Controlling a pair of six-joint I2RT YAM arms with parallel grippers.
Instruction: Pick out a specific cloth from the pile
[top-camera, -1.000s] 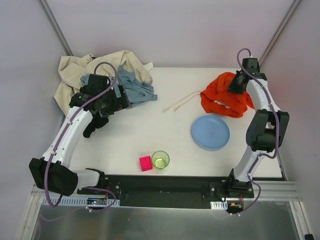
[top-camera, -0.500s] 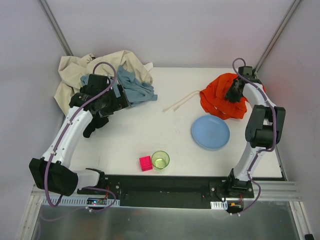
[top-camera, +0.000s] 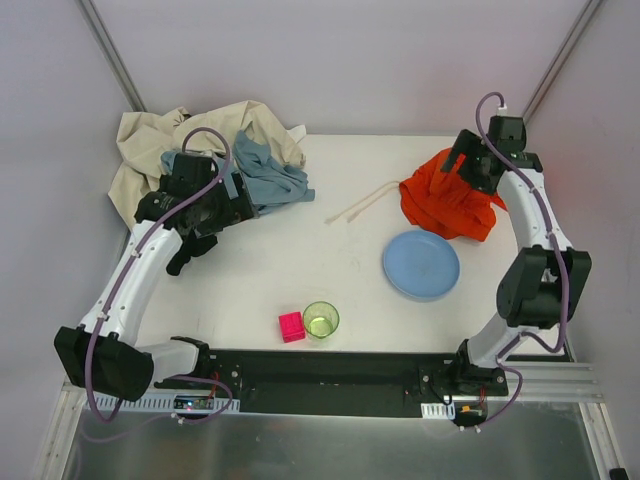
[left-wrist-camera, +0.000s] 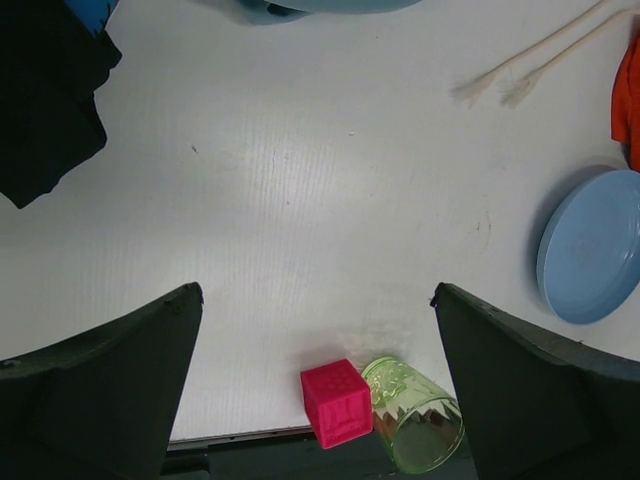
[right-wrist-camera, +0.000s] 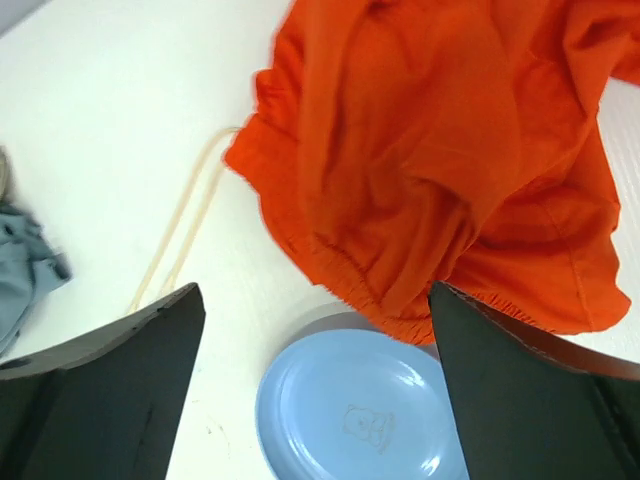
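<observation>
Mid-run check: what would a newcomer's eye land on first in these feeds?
The bright orange-red cloth lies alone at the far right of the table. The right tool is open above it, and a blue plate sits just nearer. Next comes the pile of beige, grey-blue and black fabric heaped at the far left corner.

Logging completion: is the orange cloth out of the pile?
Out. The orange cloth lies crumpled on the right, beside the blue plate, well apart from the pile at back left.
</observation>
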